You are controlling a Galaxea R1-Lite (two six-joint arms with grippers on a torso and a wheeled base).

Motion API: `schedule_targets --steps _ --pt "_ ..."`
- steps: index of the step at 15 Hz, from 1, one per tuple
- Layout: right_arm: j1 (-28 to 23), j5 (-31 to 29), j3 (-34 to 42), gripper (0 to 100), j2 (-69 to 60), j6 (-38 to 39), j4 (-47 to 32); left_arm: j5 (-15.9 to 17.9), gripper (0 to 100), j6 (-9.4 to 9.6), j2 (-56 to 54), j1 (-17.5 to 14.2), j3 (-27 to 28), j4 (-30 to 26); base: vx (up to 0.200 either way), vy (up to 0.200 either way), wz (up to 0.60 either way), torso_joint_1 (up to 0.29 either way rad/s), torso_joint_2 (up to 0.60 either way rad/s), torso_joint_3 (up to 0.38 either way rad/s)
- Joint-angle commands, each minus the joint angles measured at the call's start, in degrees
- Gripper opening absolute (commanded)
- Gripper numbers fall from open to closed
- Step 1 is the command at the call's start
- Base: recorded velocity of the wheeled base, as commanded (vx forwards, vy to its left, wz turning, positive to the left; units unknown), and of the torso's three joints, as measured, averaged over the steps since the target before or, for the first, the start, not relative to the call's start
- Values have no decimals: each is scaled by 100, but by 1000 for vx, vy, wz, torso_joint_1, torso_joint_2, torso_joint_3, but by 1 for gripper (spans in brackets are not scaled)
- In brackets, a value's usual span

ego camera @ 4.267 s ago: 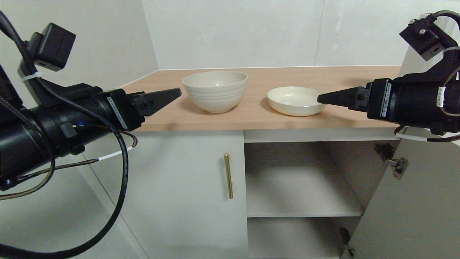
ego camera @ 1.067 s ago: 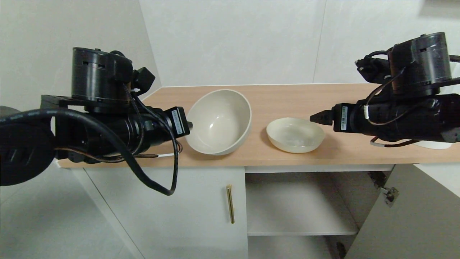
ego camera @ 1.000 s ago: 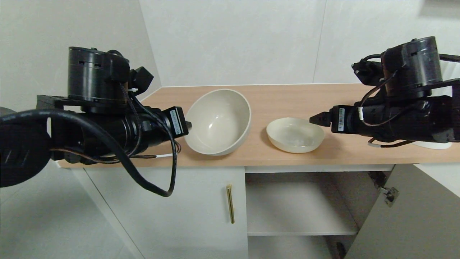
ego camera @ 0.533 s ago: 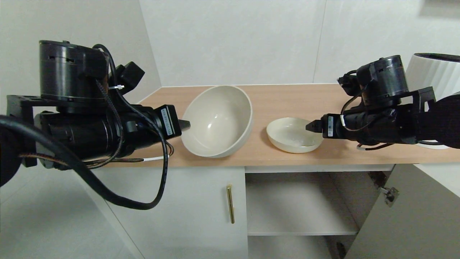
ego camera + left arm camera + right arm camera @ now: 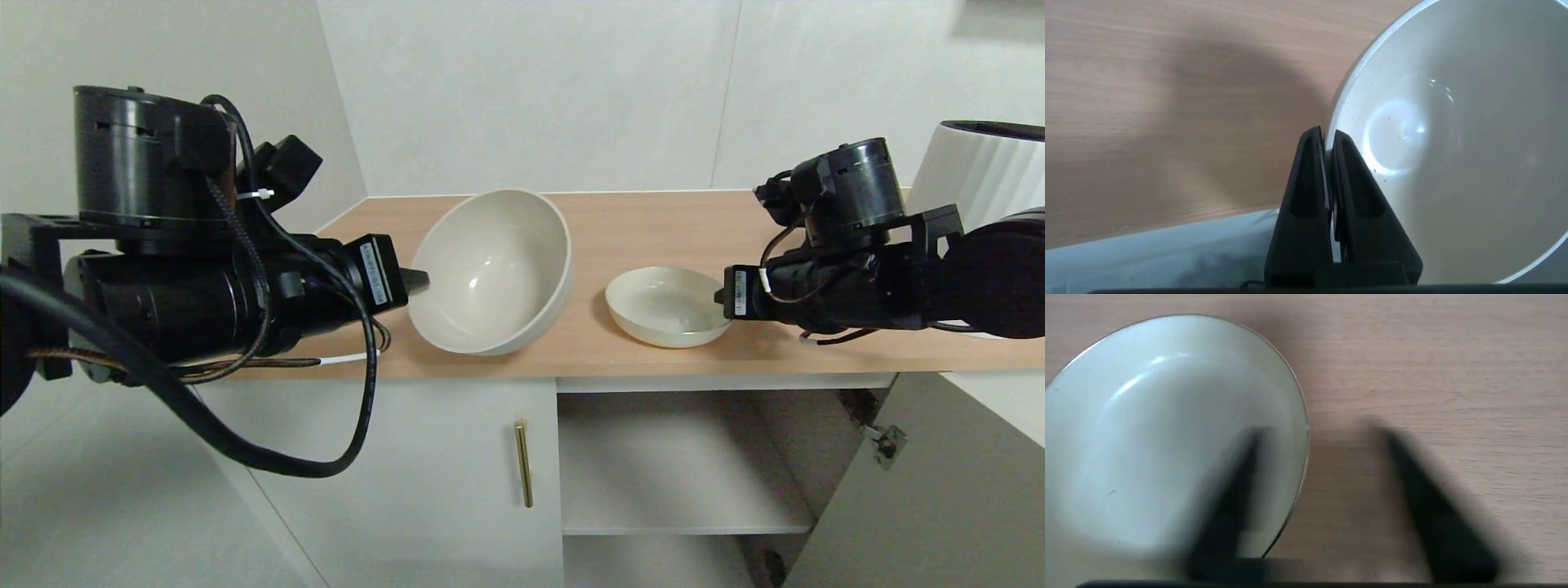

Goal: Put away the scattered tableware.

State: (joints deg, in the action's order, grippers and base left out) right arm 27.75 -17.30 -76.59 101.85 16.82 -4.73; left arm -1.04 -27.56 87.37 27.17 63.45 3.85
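A large cream bowl [image 5: 498, 269] is tipped on its side on the wooden counter [image 5: 645, 220], its mouth facing me. My left gripper [image 5: 415, 281] is shut on the bowl's left rim; in the left wrist view the fingers [image 5: 1308, 175] pinch the rim of the bowl [image 5: 1454, 147]. To the right a small shallow cream dish [image 5: 665, 314] lies flat. My right gripper [image 5: 722, 296] is at the dish's right edge. In the right wrist view the right gripper [image 5: 1321, 434] is open and straddles the rim of the dish [image 5: 1167, 449], one finger over the inside, one outside.
A white ribbed vessel [image 5: 984, 171] stands at the counter's far right behind my right arm. Below, the right cabinet is open with a bare shelf [image 5: 678, 465] and its door [image 5: 922, 498] swung out. The left door has a brass handle [image 5: 520, 461].
The bowl stood upright 4.3 s ago; now it is tipped in my left gripper and has edged slightly up. My right gripper moved left to the dish's rim and is closing.
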Motion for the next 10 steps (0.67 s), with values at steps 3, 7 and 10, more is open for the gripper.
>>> schedule_targets --steps 3,7,10 --pt "3 16 -14 0 -87 67 -2 -11 0 -3 -45 -1 1 1 0 0 0 0 0 0" --pt "3 306 48 0 -552 234 -72 -11 0 -12 -220 -1 -105 1 0 0 0 0 0 0" --pt "3 974 224 0 -1247 418 -608 -2 0 5 -458 -1 -421 10 0 0 0 0 0 0"
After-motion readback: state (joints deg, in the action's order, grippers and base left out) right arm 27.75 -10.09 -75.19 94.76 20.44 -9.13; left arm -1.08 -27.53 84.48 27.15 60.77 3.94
